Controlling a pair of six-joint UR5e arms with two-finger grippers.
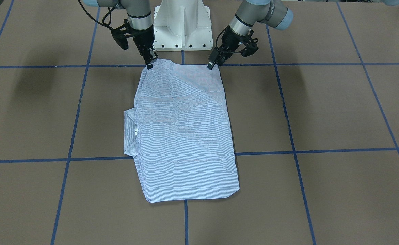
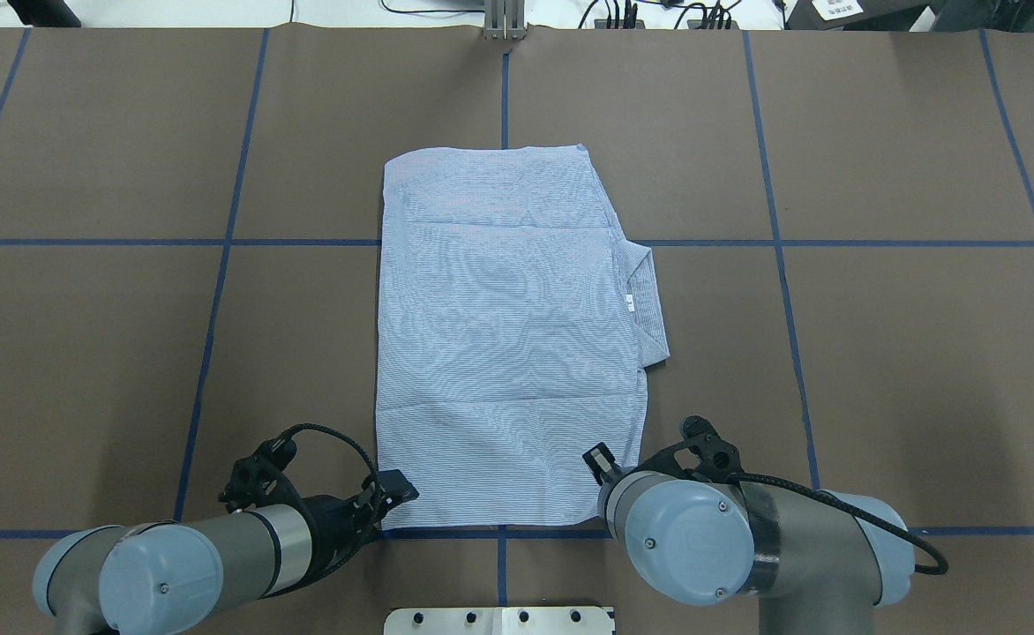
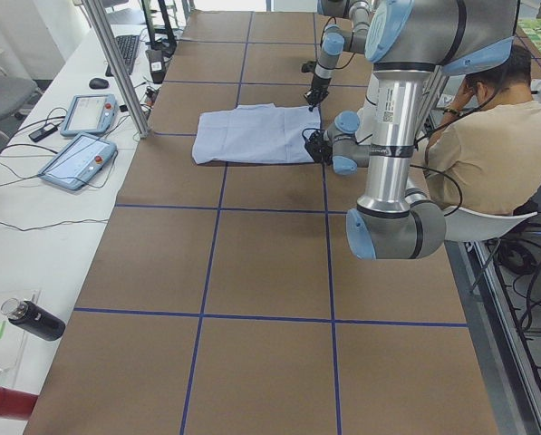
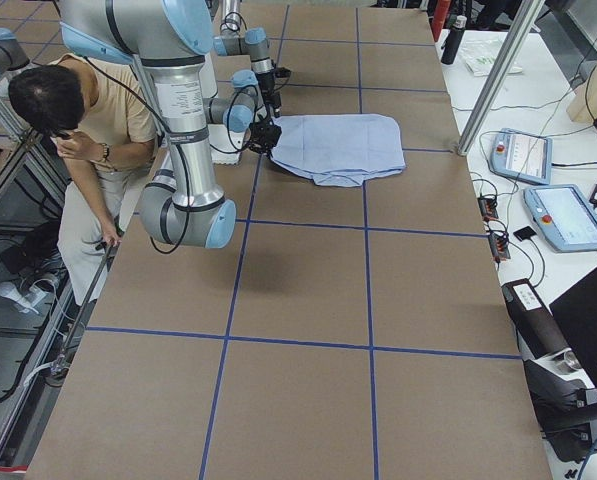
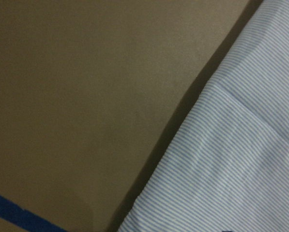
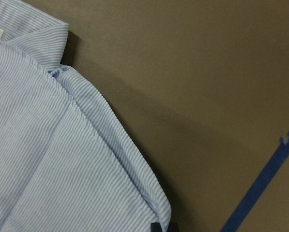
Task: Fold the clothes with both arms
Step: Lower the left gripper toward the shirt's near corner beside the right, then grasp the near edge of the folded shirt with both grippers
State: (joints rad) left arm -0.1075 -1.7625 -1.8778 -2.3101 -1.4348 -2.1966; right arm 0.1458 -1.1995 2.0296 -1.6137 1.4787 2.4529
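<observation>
1. At the middle of the robot-side edge of the brown, paper-covered tabletop [image 1: 322, 109], which is crossed by blue tape lines [image 1: 293, 143], stands the white metal pedestal [image 1: 182, 27].
2. Just beyond it, the black two-finger left tool [image 1: 213, 64] points down at one near corner of the light blue, white-pinstriped, long-sleeved collared shirt [image 1: 186, 136], on the robot's left. Its tips meet the cloth there, but I cannot tell whether they are apart or pinched on it.
3. The black two-finger right tool [image 1: 149, 63] stands at the other near corner. The right wrist view shows only a dark tip at the rounded edge of the cloth, but it is pinched on the cloth.
4. The shirt lies flat, folded into a long rectangle, midway between the tabletop's left and right edges. It runs from near the robot-side edge toward the far edge.
5. About halfway along, the striped collar [image 1: 128, 132] juts out of the long side on the robot's right, with a small white neck label [image 1: 136, 131] on it.
6. The shirt's far short edge lies flat, well short of the tabletop's far edge.
</observation>
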